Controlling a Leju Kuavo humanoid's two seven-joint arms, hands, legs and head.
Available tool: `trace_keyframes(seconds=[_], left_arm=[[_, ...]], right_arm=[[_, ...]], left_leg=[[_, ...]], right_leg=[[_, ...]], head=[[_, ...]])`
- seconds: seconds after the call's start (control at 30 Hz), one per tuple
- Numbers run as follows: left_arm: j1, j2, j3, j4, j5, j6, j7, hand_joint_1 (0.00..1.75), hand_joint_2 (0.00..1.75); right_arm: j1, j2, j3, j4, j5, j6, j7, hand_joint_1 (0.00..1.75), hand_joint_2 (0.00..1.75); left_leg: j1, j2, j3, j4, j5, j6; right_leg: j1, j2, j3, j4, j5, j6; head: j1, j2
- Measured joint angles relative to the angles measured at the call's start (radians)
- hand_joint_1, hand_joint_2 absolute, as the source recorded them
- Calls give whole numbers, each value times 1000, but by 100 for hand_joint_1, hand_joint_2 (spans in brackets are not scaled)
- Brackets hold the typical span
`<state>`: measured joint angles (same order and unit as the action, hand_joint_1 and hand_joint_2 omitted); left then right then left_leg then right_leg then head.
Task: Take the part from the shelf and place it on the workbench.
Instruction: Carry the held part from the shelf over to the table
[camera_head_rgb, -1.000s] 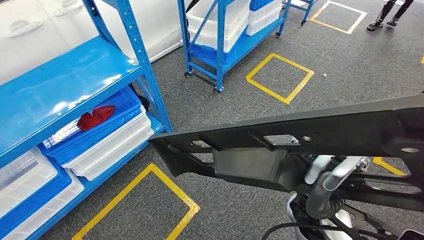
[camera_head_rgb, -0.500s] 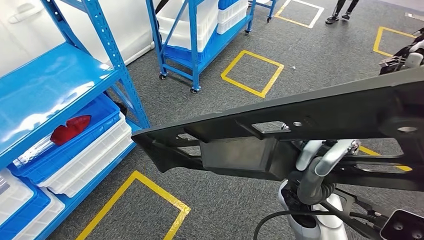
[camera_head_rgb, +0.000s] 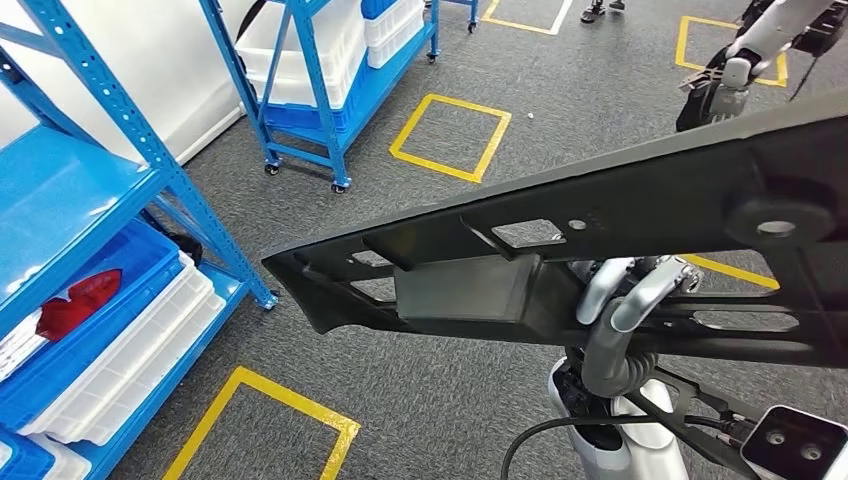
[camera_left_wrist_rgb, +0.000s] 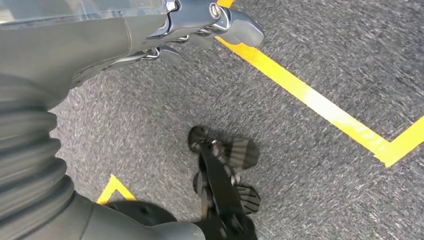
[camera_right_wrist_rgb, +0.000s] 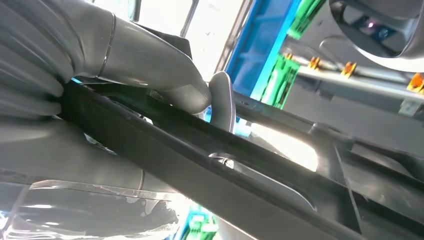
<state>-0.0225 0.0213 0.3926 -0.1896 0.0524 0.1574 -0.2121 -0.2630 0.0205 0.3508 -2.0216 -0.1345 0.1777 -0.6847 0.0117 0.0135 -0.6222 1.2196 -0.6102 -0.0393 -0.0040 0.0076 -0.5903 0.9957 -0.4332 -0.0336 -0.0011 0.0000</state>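
Whole view swung right since before; shelf (camera_head_rgb: 130, 180) now at 9 o'clock. Right hand (camera_right_wrist_rgb: 150, 80) holds long black part (camera_head_rgb: 560, 250), lying 9-to-3. Left hand (camera_left_wrist_rgb: 200, 25) hangs over floor, holding nothing; fingers look open, can't tell more.

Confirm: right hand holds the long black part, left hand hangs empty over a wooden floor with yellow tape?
Not quite: the floor is grey carpet, not wood, as the left wrist view shows. The rest stands: the right hand holds the long black part, and the left hand hangs empty over yellow tape.
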Motion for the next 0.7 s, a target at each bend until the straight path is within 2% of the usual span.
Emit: trace_keyframes(seconds=[0.03,0.07,0.1,0.13,0.2,0.23,0.27,0.33,0.37,0.4,0.43,0.47,0.5,0.53,0.57,0.6,0.63,0.7], left_arm=[[2,0,1,0,-1,-2,0,0,175],[4,0,2,0,-3,-6,-2,0,175],[5,-1,2,0,-5,-10,-4,0,175],[5,-1,2,0,-7,-14,-8,0,175],[4,-2,2,0,-11,-23,-18,0,175],[3,-2,2,0,-13,-27,-22,0,175],[1,-3,2,0,-15,-30,-25,0,175],[-5,-6,2,0,-19,-34,-23,0,175],[-7,-8,2,0,-20,-35,-20,0,175],[-8,-10,2,0,-22,-36,-16,0,175],[-8,-12,2,0,-24,-36,-11,0,175],[-8,-13,2,0,-26,-35,-6,0,175],[-7,-14,2,0,-29,-34,-2,0,175],[-6,-15,2,0,-32,-33,4,0,175],[-5,-17,2,0,-37,-31,11,0,175],[-6,-19,1,0,-42,-30,19,0,175],[-7,-21,0,0,-48,-28,27,0,175],[-10,-28,-3,0,-54,-25,40,0,175]], right_arm=[[7,-1,0,0,0,0,0,175,175],[14,-2,0,0,1,0,-1,175,175],[20,-3,0,0,2,0,-1,175,175],[25,-4,0,-1,3,0,-1,175,175],[32,-6,0,-4,7,-1,-1,175,175],[35,-7,0,-6,10,-1,-1,175,175],[37,-8,-1,-7,12,-2,-1,175,175],[40,-12,-1,-12,18,-3,0,175,175],[41,-15,-1,-16,22,-4,1,175,175],[42,-19,-1,-21,26,-6,2,175,175],[42,-22,-1,-25,31,-9,3,175,175],[43,-24,-1,-28,35,-13,4,175,175],[43,-26,-1,-29,40,-16,5,175,175],[44,-28,-1,-30,45,-20,7,175,175],[44,-29,-1,-30,49,-22,9,175,175],[44,-31,0,-30,54,-23,13,175,175],[44,-32,1,-30,58,-24,17,175,175],[41,-34,5,-31,64,-25,23,175,175]], left_leg=[[0,-4,-25,51,-13,-1],[0,-6,-35,69,-8,-1],[0,-8,-25,41,20,0],[1,-14,1,-22,60,2],[4,-52,61,-161,122,8],[5,-69,78,-202,134,11],[4,-80,84,-218,133,15],[2,-66,85,-224,135,25],[3,-56,87,-229,138,32],[4,-45,89,-234,142,39],[5,-33,90,-239,145,46],[2,-22,90,-240,146,50],[0,-10,90,-240,146,53],[-1,2,90,-240,145,54],[-2,14,90,-240,144,54],[-3,25,90,-239,143,54],[-3,35,90,-238,142,52],[-6,50,93,-234,136,46]], right_leg=[[1,12,0,0,0,0],[1,24,0,1,0,-1],[1,37,1,3,0,0],[1,49,2,5,0,1],[2,72,0,11,-2,7],[1,81,-4,14,-1,12],[0,90,-9,15,1,19],[-3,106,-16,14,6,33],[-3,99,-20,18,3,38],[-2,81,-28,33,-8,42],[0,55,-47,74,-33,47],[0,26,-76,134,-66,51],[-2,10,-110,205,-99,55],[-4,1,-142,272,-125,59],[-6,-1,-160,308,-132,61],[-8,-3,-158,307,-121,62],[-9,-6,-135,264,-94,61],[-5,-34,-55,116,-33,53]], head=[[0,0],[0,0],[-1,0],[-1,0],[0,0],[0,0],[0,0],[0,0],[0,0],[2,0],[3,0],[5,0],[6,0],[6,0],[6,0],[6,0],[6,0],[6,0]])
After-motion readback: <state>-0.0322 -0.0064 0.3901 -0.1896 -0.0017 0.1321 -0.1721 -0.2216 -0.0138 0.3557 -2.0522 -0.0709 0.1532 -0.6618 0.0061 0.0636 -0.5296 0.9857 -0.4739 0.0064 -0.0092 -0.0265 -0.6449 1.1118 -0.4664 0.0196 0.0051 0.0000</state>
